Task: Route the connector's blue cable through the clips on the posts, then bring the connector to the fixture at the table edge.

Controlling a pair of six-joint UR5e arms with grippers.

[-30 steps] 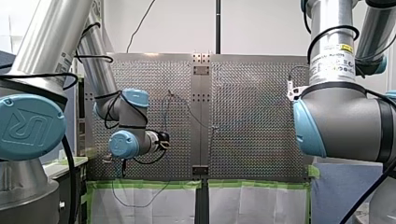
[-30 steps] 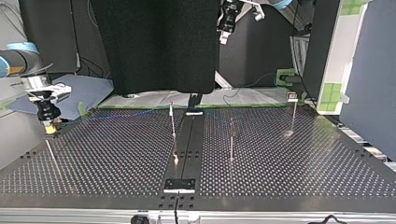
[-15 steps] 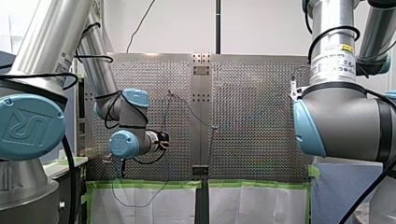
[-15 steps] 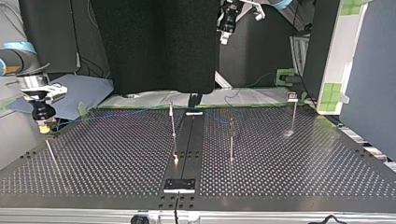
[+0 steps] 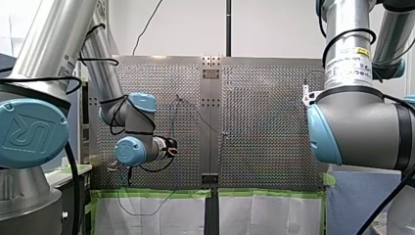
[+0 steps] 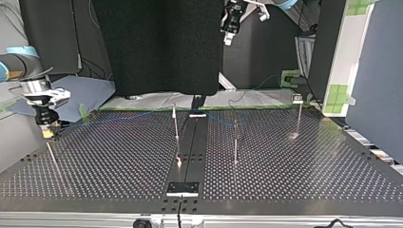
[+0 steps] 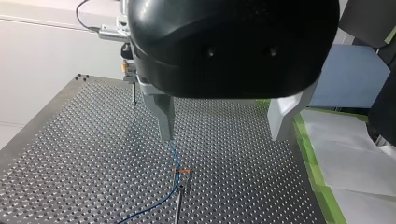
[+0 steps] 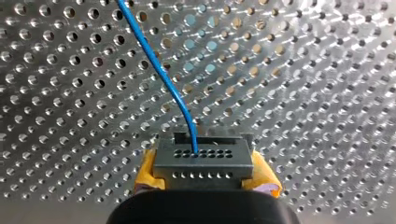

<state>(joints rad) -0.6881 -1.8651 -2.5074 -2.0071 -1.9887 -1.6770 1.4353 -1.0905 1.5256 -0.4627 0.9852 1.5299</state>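
Note:
In the right wrist view my right gripper (image 8: 204, 177) is shut on the grey connector (image 8: 203, 157), with its yellow pads (image 8: 145, 173) on both sides. The blue cable (image 8: 159, 65) leaves the connector and runs ahead over the perforated plate. In the top view that gripper (image 6: 47, 132) hangs at the far left, just above a thin post (image 6: 53, 159). My left gripper (image 7: 224, 135) is open and holds nothing. Under its fingers the blue cable (image 7: 173, 154) passes a clip on a post (image 7: 181, 173). In the top view it (image 6: 228, 38) is raised high at the back.
Four thin posts stand on the plate in the top view: one by the centre rail (image 6: 176, 122), one right of it (image 6: 235, 140), one at the back right (image 6: 299, 113), one at the far left. Green tape (image 7: 312, 163) and white sheets border the plate.
In the top view my right gripper shifted slightly left, then came back right and a little lower with the connector. My left arm has not moved.

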